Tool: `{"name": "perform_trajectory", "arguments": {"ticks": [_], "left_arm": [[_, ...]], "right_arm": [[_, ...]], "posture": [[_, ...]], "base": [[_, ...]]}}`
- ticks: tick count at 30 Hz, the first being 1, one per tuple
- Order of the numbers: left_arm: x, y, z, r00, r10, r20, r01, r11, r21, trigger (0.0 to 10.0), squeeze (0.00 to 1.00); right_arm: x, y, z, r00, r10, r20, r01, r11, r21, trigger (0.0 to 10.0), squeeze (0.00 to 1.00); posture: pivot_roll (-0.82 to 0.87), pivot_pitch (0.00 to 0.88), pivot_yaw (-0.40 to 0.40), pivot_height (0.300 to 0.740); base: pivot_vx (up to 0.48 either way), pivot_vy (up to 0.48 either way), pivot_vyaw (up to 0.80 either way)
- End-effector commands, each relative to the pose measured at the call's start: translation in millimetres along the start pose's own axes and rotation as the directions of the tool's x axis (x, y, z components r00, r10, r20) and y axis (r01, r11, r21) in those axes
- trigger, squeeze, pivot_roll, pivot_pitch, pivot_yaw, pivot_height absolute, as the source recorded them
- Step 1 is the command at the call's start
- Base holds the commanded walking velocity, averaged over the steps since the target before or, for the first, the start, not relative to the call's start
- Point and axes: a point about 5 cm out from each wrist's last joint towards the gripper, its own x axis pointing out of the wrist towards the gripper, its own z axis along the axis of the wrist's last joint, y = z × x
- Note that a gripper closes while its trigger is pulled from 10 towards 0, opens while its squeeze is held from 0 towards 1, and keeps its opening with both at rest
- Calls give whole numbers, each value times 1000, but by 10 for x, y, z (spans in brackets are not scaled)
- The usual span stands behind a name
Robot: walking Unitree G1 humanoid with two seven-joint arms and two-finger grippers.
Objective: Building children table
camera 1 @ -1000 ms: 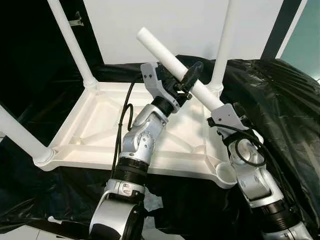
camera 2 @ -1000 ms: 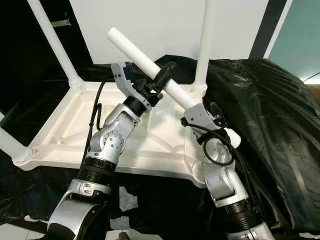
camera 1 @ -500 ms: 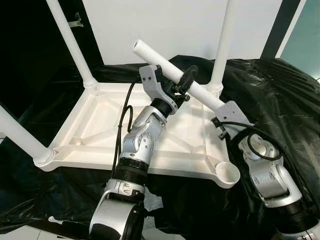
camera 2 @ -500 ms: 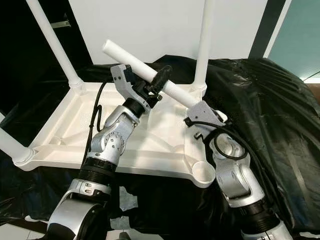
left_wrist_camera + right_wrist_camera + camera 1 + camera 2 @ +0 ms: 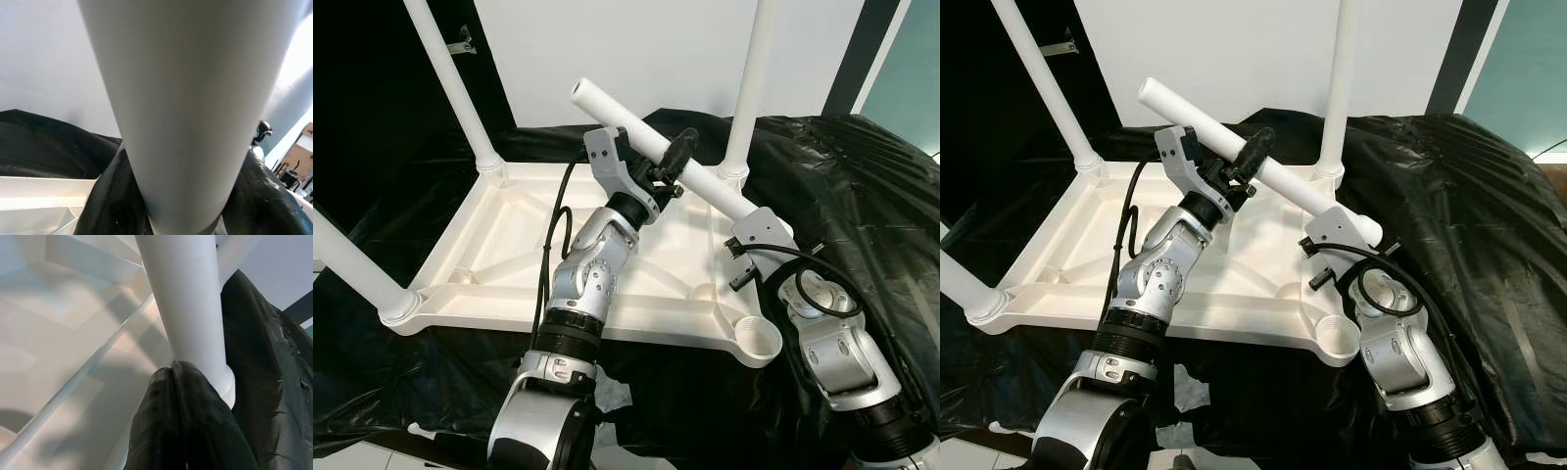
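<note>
The white table top (image 5: pixel 509 245) lies upside down on a black sheet. White legs stand in its back left (image 5: pixel 450 83), back right (image 5: pixel 751 78) and near left (image 5: pixel 347 259) corners. The near right socket (image 5: pixel 761 338) holds nothing. A loose white leg (image 5: pixel 626 122) slants over the top, its high end to the back left. My left gripper (image 5: pixel 674 162) is shut around its middle. The leg's threaded low end (image 5: pixel 227 387) lies against my right gripper (image 5: pixel 172 369), whose two fingers press together with nothing between them. The right wrist (image 5: pixel 762 233) sits low at the table top's right side.
Crinkled black sheet (image 5: pixel 862 196) covers the surface to the right and front. A white wall (image 5: pixel 636 49) rises behind the table top. The standing legs flank the loose leg on both sides. Pale floor (image 5: pixel 352 455) shows at the near left.
The loose leg has tilted flatter, its high end lower and further left. My right arm has shifted slightly down and turned a little, still at the leg's low end.
</note>
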Motion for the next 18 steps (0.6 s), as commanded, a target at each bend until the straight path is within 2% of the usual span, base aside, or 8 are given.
{"name": "perform_trajectory", "arguments": {"ticks": [1,2,3,4,9,14,18], "left_arm": [[57,-75,-21,1000,-17,0,17,1000,-14,0,0],[57,-75,-21,1000,-17,0,17,1000,-14,0,0],[59,-76,-23,1000,-18,-1,18,1000,-13,0,0],[62,-79,-25,1000,-19,-2,19,1000,-12,0,0],[63,-94,-36,1000,-25,-6,25,1000,-12,0,0],[61,-99,-41,1000,-29,-9,28,1000,-12,0,0],[59,-100,-44,999,-30,-10,30,999,-12,0,0]], "right_arm": [[8,-61,47,999,-44,18,44,999,-15,3765,0],[8,-61,47,999,-44,18,44,999,-15,3765,0],[14,-108,76,996,-79,33,79,997,-18,10000,267],[17,-154,102,993,-109,47,109,994,-15,10000,1000],[9,-211,154,988,-138,76,138,990,2,10000,1000],[12,-199,168,989,-123,87,127,991,-40,10000,1000],[49,-188,125,991,-109,78,113,993,-40,10000,1000]], "posture": [[-134,0,67,740],[-134,0,67,740],[-135,0,67,740],[-136,0,68,740],[-137,0,69,740],[-137,0,68,740],[-138,0,68,740]], "base": [[0,0,0],[0,0,0],[0,0,0],[0,0,0],[0,0,0],[0,0,0],[0,0,0]]}}
